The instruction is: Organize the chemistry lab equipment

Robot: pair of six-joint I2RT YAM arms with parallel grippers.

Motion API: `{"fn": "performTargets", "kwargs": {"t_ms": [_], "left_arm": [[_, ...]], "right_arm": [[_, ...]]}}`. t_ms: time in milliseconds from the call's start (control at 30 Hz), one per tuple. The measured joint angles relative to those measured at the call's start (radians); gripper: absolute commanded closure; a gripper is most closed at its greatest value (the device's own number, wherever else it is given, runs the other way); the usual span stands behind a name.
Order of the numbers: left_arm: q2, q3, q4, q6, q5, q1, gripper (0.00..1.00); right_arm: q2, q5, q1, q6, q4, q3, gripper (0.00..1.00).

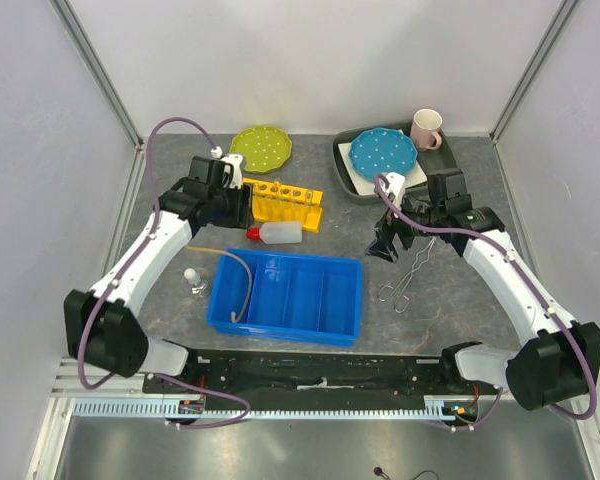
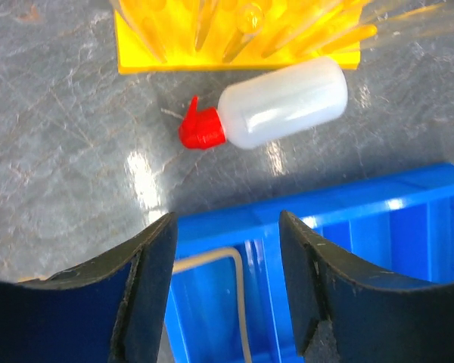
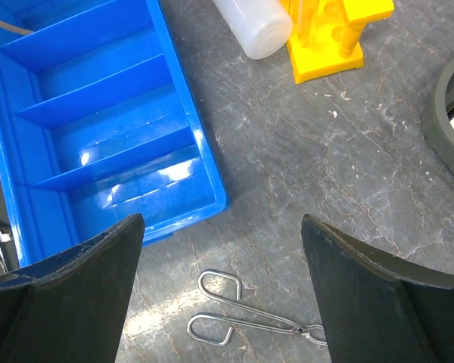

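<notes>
Overhead, I log these items. The left claw [image 1: 232,207] hangs above the left end of the yellow holed test-tube rack [image 1: 283,202]; I cannot tell its opening from this view. The small white squeeze bottle with red cap [image 1: 277,233] lies on its side on the counter [image 1: 170,300], just nearward of that claw, between the rack and the blue divided bin [image 1: 288,296]. The thin tan rubber tube [image 1: 248,285] is draped over the bin's far rim, with one end in the leftmost compartment and the other out on the counter. The small clear glassware [image 1: 193,280] stands upright nearward of the left claw, just left of the bin. The right claw [image 1: 385,243] is over bare counter right of the bin. The scissor-like metal tongs [image 1: 408,275] lie flat just nearward and right of it. Beyond the right claw a grey tray [image 1: 348,178] holds a blue dotted plate [image 1: 384,152], with a pink-handled mug [image 1: 426,128] beside it. A green dotted plate [image 1: 260,148] sits beyond the left claw.

Left wrist: the claw [image 2: 225,280] is moderately parted and holds nothing. Bin rim and tube show under the gap. The bottle is ahead of the tips and the rack beyond it.

Right wrist: the claw [image 3: 223,287] is spread wide and holds nothing. The tongs lie under the gap, loops toward the bin side. The bin is ahead to one side, and the bottle's base and the rack's end are farther ahead.
</notes>
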Motion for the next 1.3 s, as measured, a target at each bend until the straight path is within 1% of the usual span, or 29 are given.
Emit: {"fn": "performTargets", "kwargs": {"t_ms": [267, 333, 400, 500, 567, 700, 933, 1067, 1133, 1167, 1300], "left_arm": [[0.141, -0.060, 0.244, 0.092, 0.001, 0.001, 0.40], [0.166, -0.080, 0.295, 0.112, -0.003, 0.001, 0.42], [0.194, -0.097, 0.338, 0.122, -0.008, 0.001, 0.49], [0.233, -0.120, 0.386, 0.127, -0.022, 0.001, 0.53], [0.257, -0.127, 0.402, 0.127, -0.034, 0.001, 0.55], [0.300, -0.134, 0.441, 0.127, -0.058, 0.001, 0.55], [0.317, -0.153, 0.486, 0.125, -0.089, 0.001, 0.59], [0.332, -0.167, 0.510, 0.124, -0.095, 0.001, 0.63], [0.333, -0.180, 0.517, 0.124, -0.098, 0.001, 0.66], [0.333, -0.187, 0.521, 0.124, -0.103, 0.000, 0.71], [0.333, -0.207, 0.540, 0.124, -0.112, -0.003, 0.75]], "right_arm": [[0.000, -0.001, 0.000, 0.000, 0.008, -0.029, 0.08], [0.000, -0.001, 0.000, 0.000, 0.011, -0.034, 0.08], [0.000, -0.001, 0.000, 0.000, 0.012, -0.039, 0.08], [0.000, -0.002, 0.000, 0.000, 0.015, -0.042, 0.08], [0.000, -0.004, 0.000, 0.000, 0.019, -0.043, 0.07], [0.000, -0.011, -0.002, 0.000, 0.027, -0.046, 0.08], [0.001, -0.017, -0.008, 0.000, 0.034, -0.057, 0.08], [0.003, -0.022, -0.007, 0.000, 0.042, -0.057, 0.07], [0.005, -0.023, -0.008, 0.000, 0.042, -0.057, 0.08], [0.005, -0.023, -0.009, 0.000, 0.042, -0.057, 0.08], [0.005, -0.035, -0.014, 0.000, 0.047, -0.057, 0.08]]}}
